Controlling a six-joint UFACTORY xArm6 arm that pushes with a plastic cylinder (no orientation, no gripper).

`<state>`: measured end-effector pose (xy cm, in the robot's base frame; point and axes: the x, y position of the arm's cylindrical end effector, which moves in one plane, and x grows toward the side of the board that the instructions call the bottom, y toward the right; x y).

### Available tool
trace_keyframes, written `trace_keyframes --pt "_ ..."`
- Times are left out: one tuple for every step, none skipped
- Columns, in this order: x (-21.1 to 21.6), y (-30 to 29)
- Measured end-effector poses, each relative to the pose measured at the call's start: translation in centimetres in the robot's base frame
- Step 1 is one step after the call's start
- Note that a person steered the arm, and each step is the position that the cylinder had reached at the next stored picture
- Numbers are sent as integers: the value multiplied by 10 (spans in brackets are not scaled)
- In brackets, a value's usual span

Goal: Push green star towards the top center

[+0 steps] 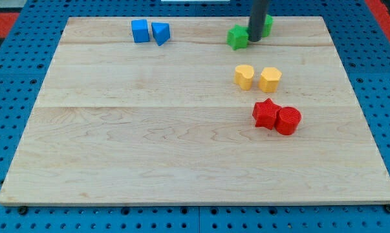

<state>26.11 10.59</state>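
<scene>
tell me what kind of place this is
Probably a robotics lab bench: a wooden board lying on a blue perforated surface, small coloured blocks such as a green star, and my tip touching that star.

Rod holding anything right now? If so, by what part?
Nothing is held; there is no gripper. My tip sits against the right side of the green star, with another green block partly hidden behind the rod.
</scene>
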Motion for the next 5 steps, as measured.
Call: trace_keyframes --pt "14 17" --pt "54 -3" --pt "62 -87" --pt "61 -171" --pt "47 -183"
